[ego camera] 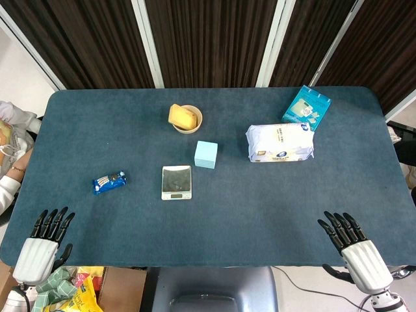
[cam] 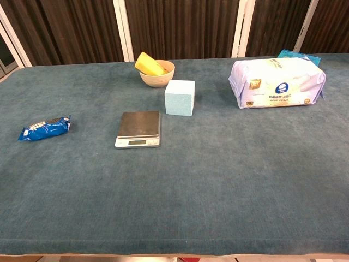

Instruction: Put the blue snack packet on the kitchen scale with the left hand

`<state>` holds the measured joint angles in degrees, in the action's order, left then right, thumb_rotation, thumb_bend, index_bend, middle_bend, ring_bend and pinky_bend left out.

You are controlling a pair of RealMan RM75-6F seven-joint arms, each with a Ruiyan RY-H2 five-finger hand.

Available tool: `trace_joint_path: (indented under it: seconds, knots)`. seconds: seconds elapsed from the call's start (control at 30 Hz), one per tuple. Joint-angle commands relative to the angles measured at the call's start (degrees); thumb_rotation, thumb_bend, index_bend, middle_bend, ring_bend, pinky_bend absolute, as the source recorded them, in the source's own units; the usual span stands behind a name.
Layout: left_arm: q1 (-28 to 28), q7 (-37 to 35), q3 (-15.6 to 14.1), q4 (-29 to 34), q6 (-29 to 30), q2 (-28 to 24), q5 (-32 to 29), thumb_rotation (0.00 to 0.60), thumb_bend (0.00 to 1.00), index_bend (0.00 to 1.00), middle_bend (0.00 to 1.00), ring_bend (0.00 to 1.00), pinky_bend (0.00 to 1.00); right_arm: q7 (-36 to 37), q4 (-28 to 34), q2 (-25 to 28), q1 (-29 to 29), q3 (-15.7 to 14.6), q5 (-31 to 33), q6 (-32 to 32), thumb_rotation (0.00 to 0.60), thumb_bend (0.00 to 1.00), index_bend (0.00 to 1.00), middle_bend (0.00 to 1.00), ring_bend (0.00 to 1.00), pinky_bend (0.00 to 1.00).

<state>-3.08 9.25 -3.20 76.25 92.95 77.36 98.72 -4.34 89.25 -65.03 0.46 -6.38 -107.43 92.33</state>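
Note:
The blue snack packet (ego camera: 109,182) (cam: 45,127) lies flat on the blue table, left of the kitchen scale (ego camera: 177,182) (cam: 138,129), whose grey platform is bare. My left hand (ego camera: 44,244) hovers at the table's front left corner, fingers spread and holding nothing, well short of the packet. At the front right corner my right hand (ego camera: 354,246) is likewise spread and holds nothing. Neither hand shows in the chest view.
A tan bowl (ego camera: 186,118) (cam: 156,72) with a yellow sponge sits behind the scale. A light blue cube (ego camera: 206,155) (cam: 180,97) stands just right of it. A white wipes pack (ego camera: 280,142) (cam: 277,83) and a teal box (ego camera: 306,108) lie at the back right.

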Motion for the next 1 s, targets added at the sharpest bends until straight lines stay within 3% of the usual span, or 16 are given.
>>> trace_joint_path:
  seconds: [0.03, 0.1, 0.17, 0.27, 0.3, 0.33, 0.37, 0.43, 0.63, 0.77, 1.0]
  knots:
    - [-0.16, -0.13, -0.33, 0.05, -0.48, -0.02, 0.23, 0.6, 0.4, 0.0, 0.01, 0.0, 0.07, -0.2, -0.08, -0.11, -0.04, -0.02, -0.23, 0.16, 0.6, 0.19, 0.0, 0.0, 0.0, 0.0]
    - [-0.45, -0.35, -0.43, 0.02, -0.75, 0.2, 0.59, 0.6, 0.4, 0.0, 0.04, 0.04, 0.1, 0.02, -0.1, -0.1, -0.1, -0.19, -0.62, 0.46, 0.6, 0.19, 0.0, 0.0, 0.0, 0.0]
    - [-1.02, -0.2, 0.02, -0.66, -0.42, 0.99, 1.31, 0.6, 0.4, 0.0, 0.16, 0.17, 0.21, -0.12, -0.2, -0.2, -0.07, -0.14, -0.83, 0.63, 0.6, 0.19, 0.0, 0.0, 0.0, 0.0]
    - [-2.43, -1.94, 1.05, -1.91, 0.56, 3.8, 2.86, 0.6, 0.44, 0.01, 0.61, 0.74, 0.82, -0.27, -0.37, -0.37, 0.04, -0.03, -0.48, 0.23, 0.6, 0.19, 0.0, 0.0, 0.0, 0.0]
    - [-3.01, -3.45, 1.4, -1.84, 0.58, 4.81, 3.06, 0.6, 0.48, 0.05, 0.77, 0.9, 0.96, -0.33, -0.31, -0.39, 0.05, 0.01, -0.21, 0.04, 0.6, 0.19, 0.0, 0.0, 0.0, 0.0]
    - [-3.63, -5.4, 1.62, -1.57, 0.27, 5.82, 3.09, 0.6, 0.52, 0.1, 0.87, 0.97, 1.0, -0.29, -0.2, -0.43, 0.08, 0.08, 0.01, -0.09, 0.6, 0.19, 0.0, 0.0, 0.0, 0.0]
    - [-4.62, -7.76, 1.59, -0.8, -1.73, 6.59, 2.42, 0.6, 0.55, 0.17, 0.95, 1.0, 1.0, -0.25, -0.13, -0.48, 0.21, 0.16, 0.0, -0.17, 0.6, 0.19, 0.0, 0.0, 0.0, 0.0]
    - [-6.66, -8.71, 1.39, 3.17, -7.84, 5.86, -0.03, 0.6, 0.61, 0.23, 1.0, 1.0, 1.0, 0.22, -0.5, -0.71, 0.57, 0.12, -0.85, -0.02, 0.6, 0.19, 0.0, 0.0, 0.0, 0.0]
    - [-11.37, -2.32, 4.97, 11.63, -19.18, 7.42, -8.34, 0.6, 0.82, 0.26, 1.0, 1.0, 1.0, 0.43, -1.43, -1.73, 1.15, 0.15, -1.67, -0.19, 0.6, 0.19, 0.0, 0.0, 0.0, 0.0]
    - [-14.72, 3.61, 7.77, 13.49, -25.41, 9.5, -14.52, 0.6, 0.81, 0.27, 1.0, 1.0, 1.0, -0.25, -1.19, -1.88, 1.5, -0.31, -1.65, -1.52, 0.6, 0.19, 0.0, 0.0, 0.0, 0.0]
    - [-18.81, 8.49, 11.6, 12.0, -28.92, 14.46, -20.58, 0.6, 0.79, 0.27, 1.0, 1.0, 1.0, -0.51, -0.87, -1.69, 1.68, -0.36, -1.0, -2.12, 0.6, 0.19, 0.0, 0.0, 0.0, 0.0]
